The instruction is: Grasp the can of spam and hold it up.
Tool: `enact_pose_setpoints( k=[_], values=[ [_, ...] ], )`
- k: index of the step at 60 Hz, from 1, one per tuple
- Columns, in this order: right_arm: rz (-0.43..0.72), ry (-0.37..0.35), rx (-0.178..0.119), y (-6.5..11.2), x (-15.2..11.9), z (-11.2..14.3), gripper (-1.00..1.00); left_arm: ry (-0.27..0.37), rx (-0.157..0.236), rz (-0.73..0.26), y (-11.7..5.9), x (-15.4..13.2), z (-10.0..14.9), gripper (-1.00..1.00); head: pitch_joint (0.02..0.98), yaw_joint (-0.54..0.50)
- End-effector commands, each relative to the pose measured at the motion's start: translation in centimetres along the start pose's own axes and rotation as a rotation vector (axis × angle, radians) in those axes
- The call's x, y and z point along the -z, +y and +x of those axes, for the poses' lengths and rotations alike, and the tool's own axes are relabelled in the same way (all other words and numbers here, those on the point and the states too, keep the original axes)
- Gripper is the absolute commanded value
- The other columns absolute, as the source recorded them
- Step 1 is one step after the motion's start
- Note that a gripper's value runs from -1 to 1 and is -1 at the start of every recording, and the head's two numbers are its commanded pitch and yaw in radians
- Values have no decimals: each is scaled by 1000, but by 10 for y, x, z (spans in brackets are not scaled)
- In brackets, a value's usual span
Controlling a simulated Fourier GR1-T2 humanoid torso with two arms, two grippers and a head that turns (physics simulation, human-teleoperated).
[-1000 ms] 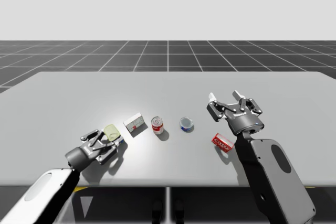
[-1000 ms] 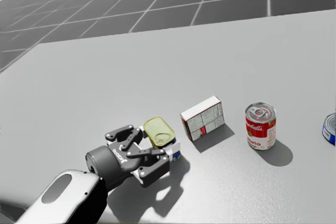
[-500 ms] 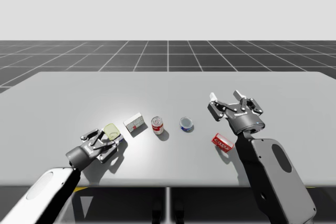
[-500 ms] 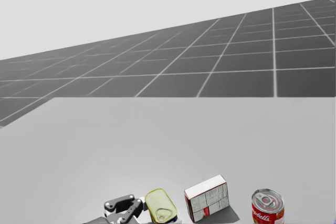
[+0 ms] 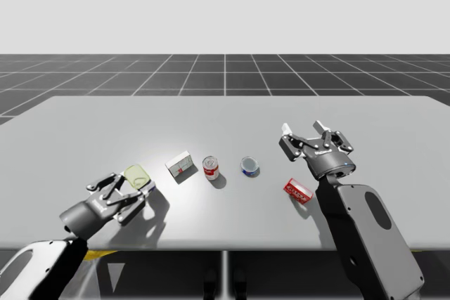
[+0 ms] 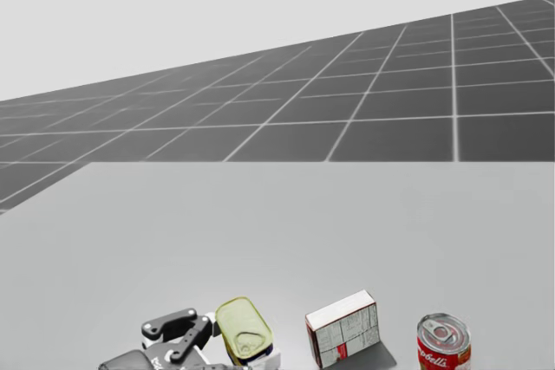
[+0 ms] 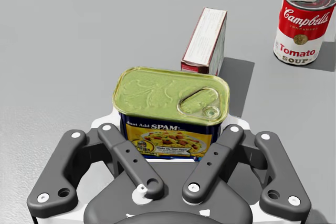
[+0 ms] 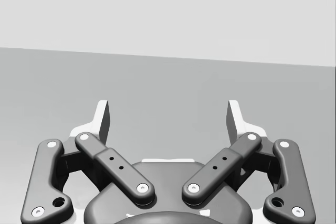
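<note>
Blue, yellow-green-topped rectangular can (image 7: 170,100); red-and-white round can (image 7: 303,22); plain grey table (image 5: 225,121).

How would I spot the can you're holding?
Look at the left front of the grey table, where my left tool is shut. The boxy can it holds has rounded corners, a yellow-green pull-tab lid and blue sides, unlike the white box and round red can beyond it.

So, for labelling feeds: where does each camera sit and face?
High view: fixed above the table, angled down; both arms enter below, left gripper shut on the blue rectangular can, right gripper open.
Head view: my head, across the table; left gripper shows.
Left wrist view: left hand, along its gripper toward the white box.
Right wrist view: right hand, past its gripper over table.
Head and left wrist share can and box.
</note>
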Motion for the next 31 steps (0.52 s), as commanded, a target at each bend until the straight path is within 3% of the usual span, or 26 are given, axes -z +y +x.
enact_pose_setpoints(
  k=[1, 21, 27, 31],
  values=[
    [-2, 0, -3, -1, 0, 0, -1000, -107, 78, -87, 0, 0, 50, 1000, 453, 412],
    [-14, -2, -15, -2, 1, 0, -1000, -213, 177, -38, 11, -8, 110, 1000, 453, 409],
    [-18, 0, -18, -2, 1, 0, -1000, -271, 215, -23, 13, -13, 139, 1000, 449, 407],
    [-19, 0, -20, -2, 1, 0, -1000, -306, 219, -18, 13, -17, 153, 1000, 447, 406]
  ],
)
